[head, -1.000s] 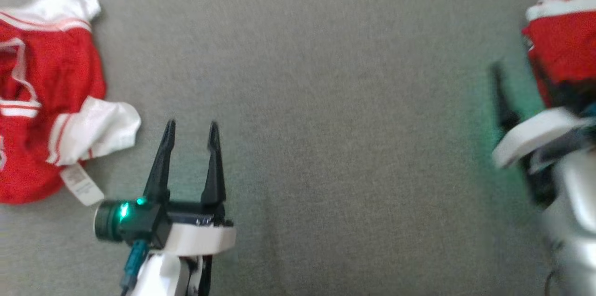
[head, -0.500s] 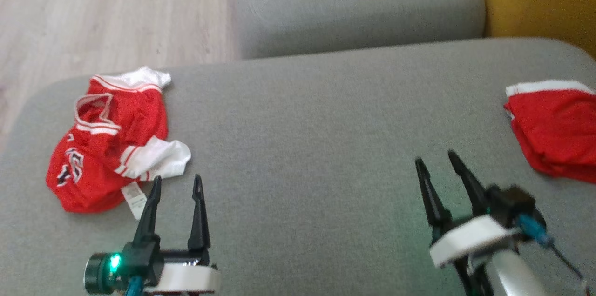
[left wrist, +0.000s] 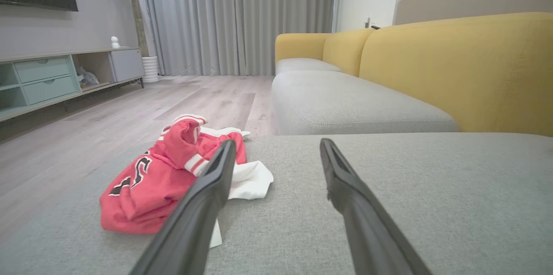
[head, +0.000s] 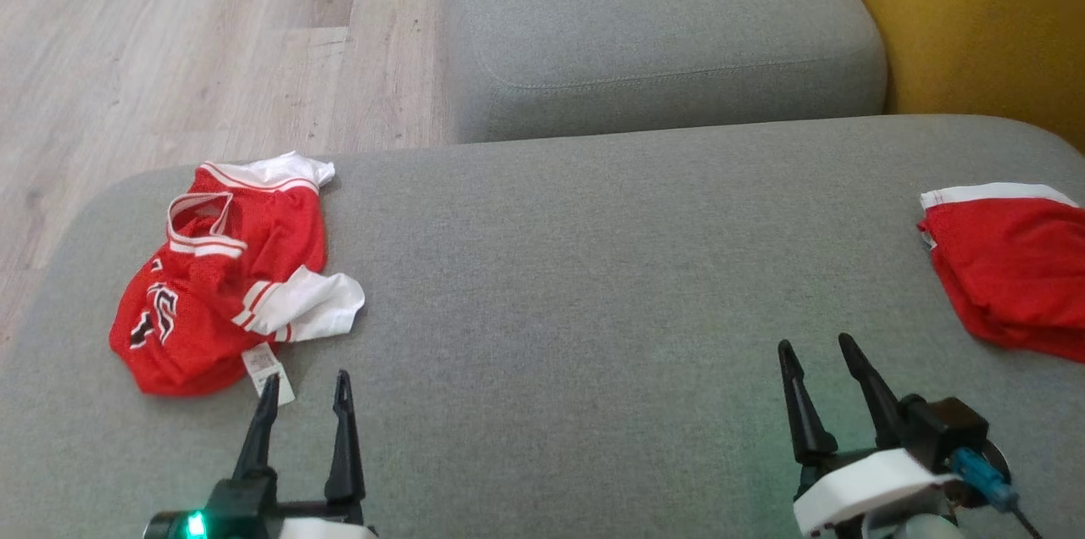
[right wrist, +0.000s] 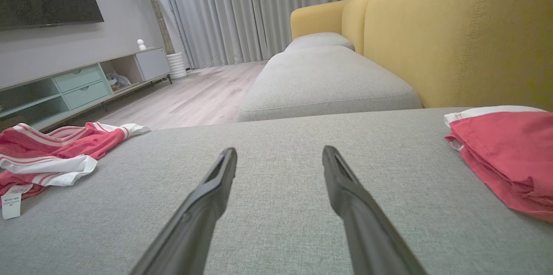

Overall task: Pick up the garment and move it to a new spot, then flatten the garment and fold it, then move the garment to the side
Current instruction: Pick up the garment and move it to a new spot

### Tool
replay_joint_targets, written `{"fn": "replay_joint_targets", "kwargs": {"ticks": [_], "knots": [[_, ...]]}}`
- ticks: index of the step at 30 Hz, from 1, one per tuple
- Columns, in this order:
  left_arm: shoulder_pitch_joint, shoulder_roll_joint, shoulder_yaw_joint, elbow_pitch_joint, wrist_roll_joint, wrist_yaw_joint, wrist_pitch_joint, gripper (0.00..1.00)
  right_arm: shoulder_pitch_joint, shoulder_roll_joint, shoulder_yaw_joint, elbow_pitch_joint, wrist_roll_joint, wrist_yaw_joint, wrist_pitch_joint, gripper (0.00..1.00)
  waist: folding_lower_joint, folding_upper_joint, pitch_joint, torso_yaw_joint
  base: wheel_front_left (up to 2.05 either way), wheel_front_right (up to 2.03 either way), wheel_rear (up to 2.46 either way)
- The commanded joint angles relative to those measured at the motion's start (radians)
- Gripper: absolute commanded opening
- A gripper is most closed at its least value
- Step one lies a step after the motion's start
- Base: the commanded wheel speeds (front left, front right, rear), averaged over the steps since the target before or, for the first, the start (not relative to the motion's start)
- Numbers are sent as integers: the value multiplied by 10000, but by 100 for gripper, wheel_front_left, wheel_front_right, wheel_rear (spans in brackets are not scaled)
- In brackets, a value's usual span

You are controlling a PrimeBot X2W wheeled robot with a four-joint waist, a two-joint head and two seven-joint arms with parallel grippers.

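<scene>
Your left gripper (head: 306, 376) is spread wide with nothing between the fingers. It sits low over the grey seat (head: 593, 310), tips pointing at the crumpled jersey (head: 220, 268) and just short of its white tag (head: 269, 369). Your right gripper (head: 815, 341) is likewise parted and empty, over bare seat. The folded red garment (head: 1009, 268) is off to its right and not touching it. Reading: both look parked at the near edge, so the head camera sees the whole seat. The jersey lies bunched at the seat's left end, close to the edge above the floor (head: 169, 56). One white sleeve is flopped out toward the middle and the collar is turned up. The folded garment lies flat at the right end, near the yellow backrest (head: 975, 13). That placement suggests it is already finished and set aside, which makes the jersey your piece to work. Pick-up not yet begun. The left arm is the natural one to take it, being nearest. Go for the sleeve or a raised fold, not the tag, which is likely too flimsy to lift by. The wide middle of the seat is free for flattening. Risk: the mesh cloth may drag off the left edge if you pull outward.
</scene>
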Motion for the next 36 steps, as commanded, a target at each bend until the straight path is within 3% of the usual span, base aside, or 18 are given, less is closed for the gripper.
{"fn": "replay_joint_targets", "kwargs": {"ticks": [1, 11, 16, 23, 32, 36], "knots": [[-393, -16, 339, -251, 36, -23, -51, 100, -327, 61, 160, -362, -95, -7, -110, 100, 0, -1, 5, -1, 0, 0, 0], [-379, -17, 323, -125, -17, -38, -51, 100, -239, 103, -120, -419, -186, -7, -110, 100, 0, -1, 79, 103, 0, 0, 0], [-469, -17, 385, -122, 31, -43, -51, 100, -237, 118, -200, -429, -244, -7, -110, 100, 0, -1, 227, 505, 0, 0, 0], [-650, -17, 450, -207, 22, 9, -51, 100, -261, 145, -227, -494, -251, -7, -110, 100, 0, -1, 499, 1727, 0, 0, 0], [-661, -17, 770, -397, -34, 173, -51, 100, -352, 164, -401, -634, -273, -7, -110, 100, 0, -1, 882, 3904, 0, 0, 0], [-686, -17, 782, -489, -120, 200, -51, 100, -357, 166, -680, -759, -374, -7, -110, 100, 0, -1, 1059, 4440, 0, 0, 0]]}}
